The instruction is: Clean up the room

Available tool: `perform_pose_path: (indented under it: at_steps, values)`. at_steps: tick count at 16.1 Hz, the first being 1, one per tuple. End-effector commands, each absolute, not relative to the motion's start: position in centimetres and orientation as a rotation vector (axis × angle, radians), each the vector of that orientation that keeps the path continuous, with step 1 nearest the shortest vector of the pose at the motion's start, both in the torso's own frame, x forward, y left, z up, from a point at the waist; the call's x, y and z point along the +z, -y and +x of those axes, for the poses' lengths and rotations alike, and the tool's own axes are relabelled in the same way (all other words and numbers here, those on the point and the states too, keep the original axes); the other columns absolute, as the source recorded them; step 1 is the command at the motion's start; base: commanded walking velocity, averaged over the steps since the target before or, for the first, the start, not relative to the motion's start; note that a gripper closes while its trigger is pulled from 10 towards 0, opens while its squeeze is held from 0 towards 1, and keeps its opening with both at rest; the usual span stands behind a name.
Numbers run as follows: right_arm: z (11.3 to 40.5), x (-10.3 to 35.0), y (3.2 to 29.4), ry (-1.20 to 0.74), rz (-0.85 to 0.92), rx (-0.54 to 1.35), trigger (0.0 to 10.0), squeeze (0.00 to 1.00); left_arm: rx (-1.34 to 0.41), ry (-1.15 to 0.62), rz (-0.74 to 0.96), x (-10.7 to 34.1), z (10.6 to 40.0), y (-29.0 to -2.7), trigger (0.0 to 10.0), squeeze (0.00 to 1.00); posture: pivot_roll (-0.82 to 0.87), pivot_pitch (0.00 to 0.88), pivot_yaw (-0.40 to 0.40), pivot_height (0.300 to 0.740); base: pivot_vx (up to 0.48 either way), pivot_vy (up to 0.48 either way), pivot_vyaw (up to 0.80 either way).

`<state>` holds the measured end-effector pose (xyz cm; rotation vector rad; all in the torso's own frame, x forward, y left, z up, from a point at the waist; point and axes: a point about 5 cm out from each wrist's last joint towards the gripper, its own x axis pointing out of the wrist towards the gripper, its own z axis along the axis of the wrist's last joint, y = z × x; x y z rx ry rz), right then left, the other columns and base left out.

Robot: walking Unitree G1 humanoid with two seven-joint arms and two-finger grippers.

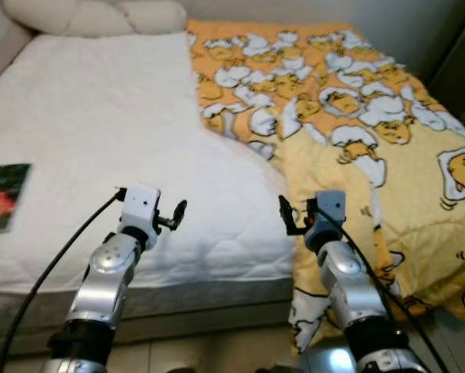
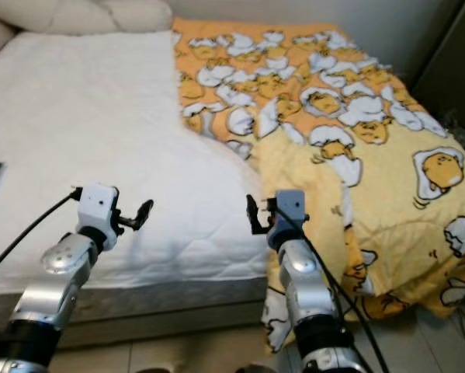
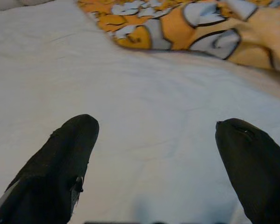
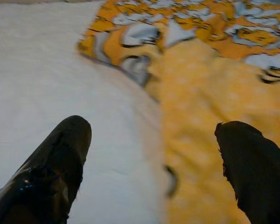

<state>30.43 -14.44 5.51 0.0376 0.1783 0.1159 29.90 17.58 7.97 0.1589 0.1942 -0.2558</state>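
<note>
Ahead, a yellow blanket printed with egg characters covers the bed's right half and spills over its near right corner. Left gripper and right gripper hover over the bed's near edge, jaws released, both empty.

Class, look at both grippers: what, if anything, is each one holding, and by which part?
Nothing is held. The left gripper is open above the white mattress; the right gripper is open over the edge of the yellow blanket.
</note>
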Motion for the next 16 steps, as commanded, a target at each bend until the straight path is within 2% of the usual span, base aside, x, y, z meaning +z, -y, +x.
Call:
perform_pose_path:
  at_steps: [1,2,5,7,9,10,11,12,13,16]
  values:
    - [30.6,5.7,14.7,-0.181,0.032,0.1,10.0,0.92,-0.258,-0.189,0.167,8.2,30.0,-17.6,10.0,0.84,0.09,0.0,-0.04,0.74,0.3,0.0,0.0]
    - [30.6,5.6,14.7,-0.187,0.024,0.096,10.0,0.0,-0.259,-0.19,0.17,8.2,30.0,-17.6,10.0,0.84,0.09,0.0,-0.04,0.74,0.307,0.0,0.0]
    - [30.6,5.1,15.3,-0.226,-0.03,0.062,10.0,0.0,-0.274,-0.197,0.183,8.0,30.0,-17.6,10.0,0.8,0.09,0.0,-0.042,0.74,0.188,0.0,0.0]
    - [30.7,4.9,15.8,-0.247,-0.041,0.042,10.0,0.0,-0.295,-0.205,0.201,7.9,29.8,-17.4,10.0,0.6,0.09,0.0,-0.043,0.74,0.0,0.0,0.0]
    - [30.7,4.9,15.8,-0.251,-0.042,0.04,10.0,0.0,-0.3,-0.207,0.208,7.9,29.8,-17.4,10.0,0.52,0.09,0.0,-0.042,0.74,0.0,0.0,0.0]
    - [30.9,4.8,16.0,-0.26,-0.052,0.037,10.0,0.0,-0.316,-0.21,0.212,7.9,29.8,-17.3,10.0,0.43,0.09,0.0,-0.04,0.74,0.0,0.0,0.0]
    - [30.9,4.7,16.0,-0.265,-0.056,0.038,10.0,0.0,-0.326,-0.211,0.214,7.9,29.8,-17.3,10.0,0.42,0.09,0.0,-0.04,0.74,0.0,0.0,0.0]
    - [31.1,4.5,16.1,-0.287,-0.013,0.066,10.0,1.0,-0.358,-0.21,0.223,8.0,29.8,-17.1,10.0,0.35,0.09,0.0,-0.039,0.74,0.0,0.0,0.0]
    - [31.5,4.4,16.6,-0.308,0.013,0.066,10.0,1.0,-0.409,-0.212,0.224,8.1,29.7,-16.8,10.0,0.32,0.09,0.0,-0.04,0.74,0.0,0.0,0.0]
    - [32.5,4.3,17.4,-0.37,-0.066,0.079,10.0,1.0,-0.517,-0.224,0.253,8.4,29.2,-16.3,10.0,0.31,0.1,0.0,-0.038,0.74,0.0,0.0,0.0]
